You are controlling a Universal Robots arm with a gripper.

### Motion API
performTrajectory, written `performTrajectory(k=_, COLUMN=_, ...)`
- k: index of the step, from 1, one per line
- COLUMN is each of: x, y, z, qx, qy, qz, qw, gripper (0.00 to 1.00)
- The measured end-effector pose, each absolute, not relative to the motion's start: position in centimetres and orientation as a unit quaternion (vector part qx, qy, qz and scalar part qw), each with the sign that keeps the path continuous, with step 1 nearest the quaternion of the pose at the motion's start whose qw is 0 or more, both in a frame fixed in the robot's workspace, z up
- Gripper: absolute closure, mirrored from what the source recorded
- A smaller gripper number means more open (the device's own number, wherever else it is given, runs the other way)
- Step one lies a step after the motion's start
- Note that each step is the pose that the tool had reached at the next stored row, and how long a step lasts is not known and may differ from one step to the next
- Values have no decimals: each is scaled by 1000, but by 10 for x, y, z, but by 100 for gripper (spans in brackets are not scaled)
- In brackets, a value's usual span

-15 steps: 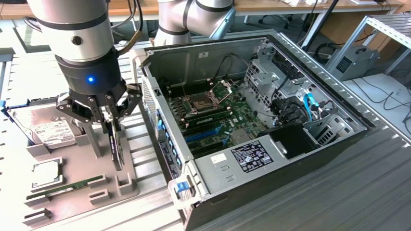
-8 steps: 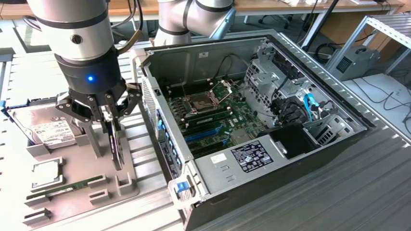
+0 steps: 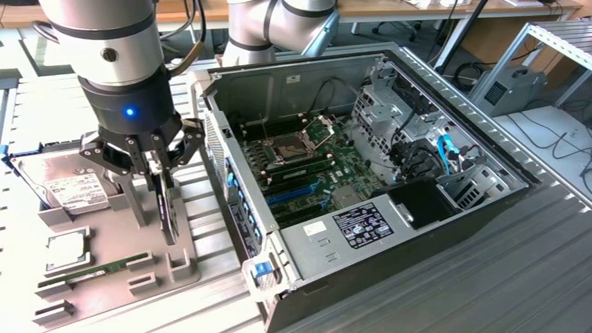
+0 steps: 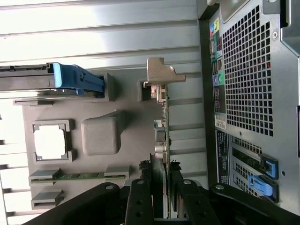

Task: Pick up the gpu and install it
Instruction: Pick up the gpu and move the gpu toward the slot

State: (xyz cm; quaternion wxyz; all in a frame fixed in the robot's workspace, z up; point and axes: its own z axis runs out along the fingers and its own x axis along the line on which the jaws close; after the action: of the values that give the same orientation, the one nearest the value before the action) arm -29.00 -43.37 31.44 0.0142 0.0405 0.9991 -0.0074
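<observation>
Gripper point(image 3: 155, 172) clamped on the top edge of the graphics card point(image 3: 168, 208). The card hangs on edge above the gray holder point(image 3: 111, 243), just beside the open computer case point(image 3: 370, 159) and outside it.

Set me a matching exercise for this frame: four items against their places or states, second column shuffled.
1. green graphics card with silver end bracket
2. silver hard drive with white label
3. narrow green memory stick
4. black open computer case

A. lying flat near the exterior view's bottom edge
B. on the exterior view's right, motherboard exposed
C. hanging on edge, gripped by the end effector
D. in the grey tray, at the exterior view's far left

Pairs: 1-C, 2-D, 3-A, 4-B
</observation>
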Motion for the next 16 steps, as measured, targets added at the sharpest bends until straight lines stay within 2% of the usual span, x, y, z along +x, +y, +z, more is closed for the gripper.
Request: performTrajectory(k=16, x=-290, y=-434, z=319, qx=41, qy=999, qz=-7, qw=14, gripper=73)
